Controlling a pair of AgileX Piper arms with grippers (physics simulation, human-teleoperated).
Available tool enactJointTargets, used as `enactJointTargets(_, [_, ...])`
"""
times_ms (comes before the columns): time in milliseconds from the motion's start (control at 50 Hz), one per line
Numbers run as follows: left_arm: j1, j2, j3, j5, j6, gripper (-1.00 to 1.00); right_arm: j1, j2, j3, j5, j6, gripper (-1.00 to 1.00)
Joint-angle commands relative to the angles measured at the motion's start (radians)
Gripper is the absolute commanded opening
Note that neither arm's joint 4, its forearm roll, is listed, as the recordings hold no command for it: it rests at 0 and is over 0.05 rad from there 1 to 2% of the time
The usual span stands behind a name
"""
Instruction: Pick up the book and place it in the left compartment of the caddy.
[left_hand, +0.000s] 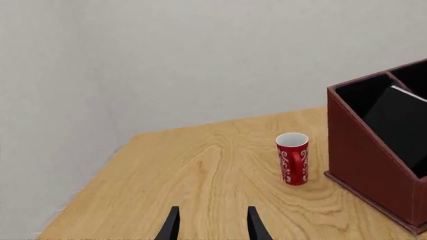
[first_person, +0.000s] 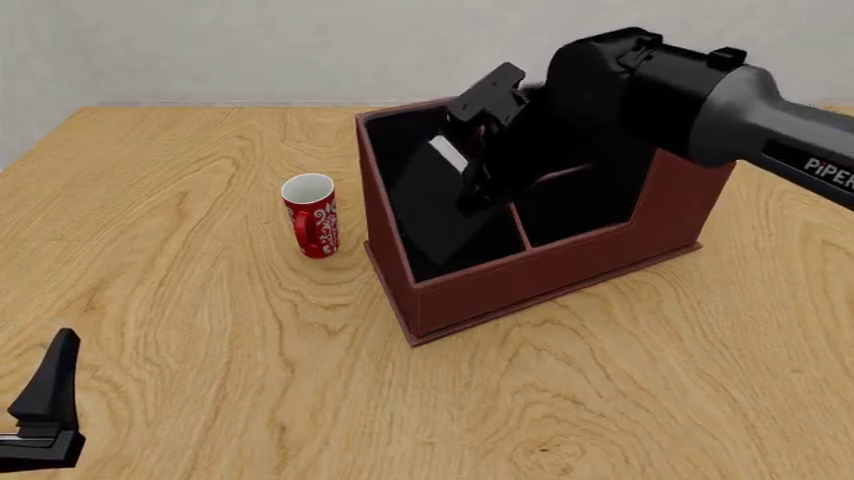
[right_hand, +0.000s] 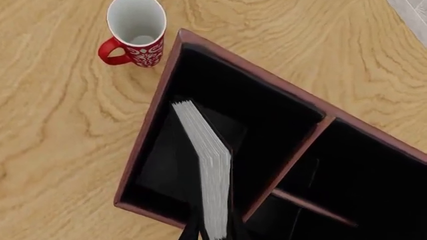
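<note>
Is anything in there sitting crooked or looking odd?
Yes: the book leans at a slant inside the caddy's left compartment rather than standing upright, the right gripper at its top edge. The mug stands upright.

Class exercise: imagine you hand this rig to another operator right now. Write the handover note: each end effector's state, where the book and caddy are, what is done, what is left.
Left end effector: open, empty, low over the table's near left, apart from the red mug.
Right end effector: above the caddy, shut on the book.
Book: tilted, lower part already inside the left compartment, upper edge leaning toward the divider.
Done: pickup and carry to the caddy.
Left: lower the book fully, open the fingers, withdraw the arm.
</note>
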Motion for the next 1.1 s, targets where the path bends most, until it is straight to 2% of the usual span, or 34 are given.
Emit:
enactJointTargets(20, [0.003,0.000,0.002,0.004,0.001,1.00,0.005,0.020,0.020,-0.029,0.017,-1.00])
enactJointTargets(340, [0.003,0.000,0.003,0.016,0.002,1.00,0.007,0.057,0.040,-0.066,0.017,-1.00])
enactJointTargets(860, [-0.004,0.004,0.003,0.016,0.005,1.00,0.004,0.073,0.036,-0.069,0.021,-1.00])
enactJointTargets(880, [-0.003,0.011,0.002,0.010,0.005,1.00,0.010,0.071,0.038,-0.064,0.025,1.00])
enactJointTargets(1100, [-0.003,0.007,0.002,0.013,0.004,1.00,0.015,0.068,0.038,-0.061,0.025,1.00])
